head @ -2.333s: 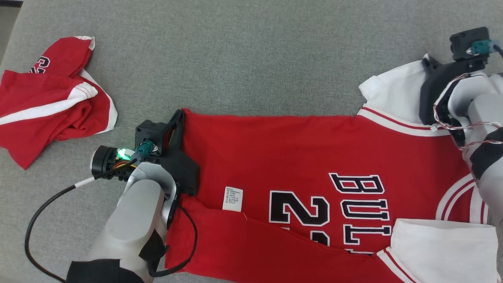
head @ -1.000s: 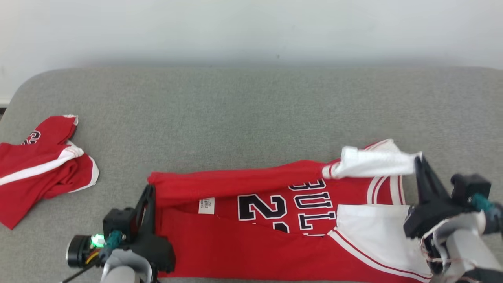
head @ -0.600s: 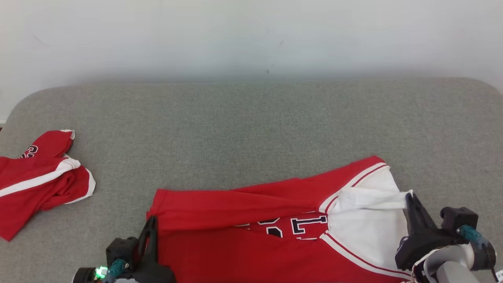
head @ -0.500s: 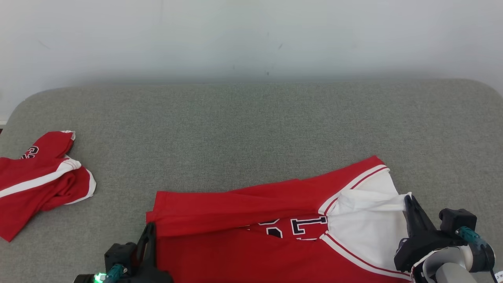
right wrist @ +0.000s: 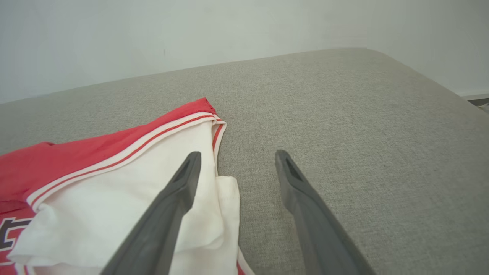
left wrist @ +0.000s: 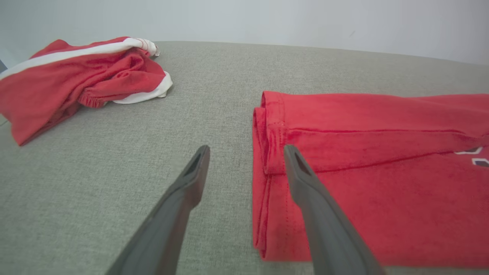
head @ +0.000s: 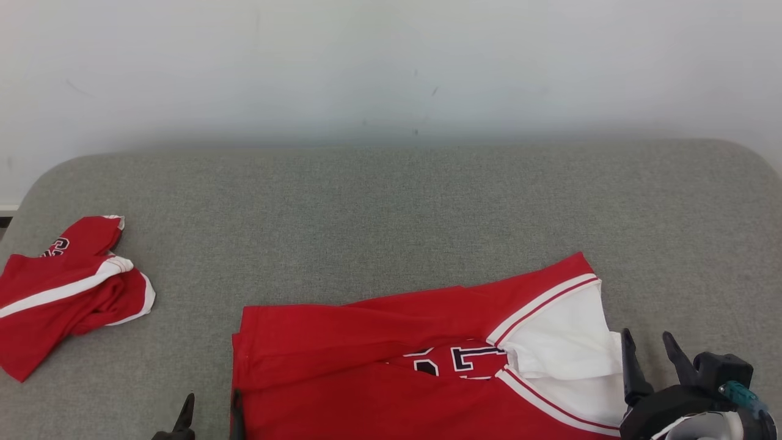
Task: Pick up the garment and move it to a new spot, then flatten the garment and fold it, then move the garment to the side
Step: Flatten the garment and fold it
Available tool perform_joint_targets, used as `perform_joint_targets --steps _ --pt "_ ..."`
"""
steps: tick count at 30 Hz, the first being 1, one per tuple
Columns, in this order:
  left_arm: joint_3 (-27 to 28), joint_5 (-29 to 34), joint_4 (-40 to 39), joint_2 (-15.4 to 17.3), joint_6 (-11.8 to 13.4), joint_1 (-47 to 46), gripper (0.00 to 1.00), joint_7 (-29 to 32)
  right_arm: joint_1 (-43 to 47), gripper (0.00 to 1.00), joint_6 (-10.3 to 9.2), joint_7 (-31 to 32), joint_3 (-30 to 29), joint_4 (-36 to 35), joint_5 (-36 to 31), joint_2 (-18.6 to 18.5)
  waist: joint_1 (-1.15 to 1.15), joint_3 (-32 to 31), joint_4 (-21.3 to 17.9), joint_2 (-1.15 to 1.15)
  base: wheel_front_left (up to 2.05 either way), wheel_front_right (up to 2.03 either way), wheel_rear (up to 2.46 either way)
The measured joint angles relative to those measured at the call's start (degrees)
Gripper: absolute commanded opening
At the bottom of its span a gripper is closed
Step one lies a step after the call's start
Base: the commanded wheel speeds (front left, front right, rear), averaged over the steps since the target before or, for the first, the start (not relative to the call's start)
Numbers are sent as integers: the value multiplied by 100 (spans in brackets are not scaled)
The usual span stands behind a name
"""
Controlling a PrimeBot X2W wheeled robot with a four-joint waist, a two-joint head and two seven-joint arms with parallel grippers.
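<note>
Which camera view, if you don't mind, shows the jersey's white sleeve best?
The right wrist view: the white sleeve is close, with its folded layers and red-striped trim clear. The head view shows it smaller, low on the right.

Left gripper point(left wrist: 246, 149) and right gripper point(right wrist: 237, 154) agape

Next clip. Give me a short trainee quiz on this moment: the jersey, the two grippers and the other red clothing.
1. Which part of the jersey lies nearest the right gripper? A) white sleeve B) hem C) printed number
2. True or false: the left gripper is shut on the jersey.
3. Fill in: in the head view, the crumpled red garment lies to the jersey's ____.
Key: 1 A. 2 False: both grippers are open, holding nothing. 3 Left.
</note>
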Motion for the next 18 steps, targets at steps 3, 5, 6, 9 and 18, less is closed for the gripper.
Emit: perform_joint_targets --steps 3,5,6,9,18 --pt "-23 -1 -33 -2 11 68 100 0 -88 100 0 4 122 257 40 41 1 60 19 1 0 0 0" --pt "-58 -2 -30 -3 19 70 100 0 -216 100 0 90 198 475 59 71 1 114 43 1 0 0 0" --pt "-75 -4 -31 -2 19 67 100 0 -300 100 0 135 210 594 90 81 1 144 58 1 0 0 0" --pt "-121 -10 -54 -4 21 15 100 0 -513 100 0 316 274 948 153 82 1 231 125 1 0 0 0" --pt "-144 -40 -134 -3 73 -31 100 0 -824 27 -19 547 755 1350 553 137 1 371 277 1 0 0 0"
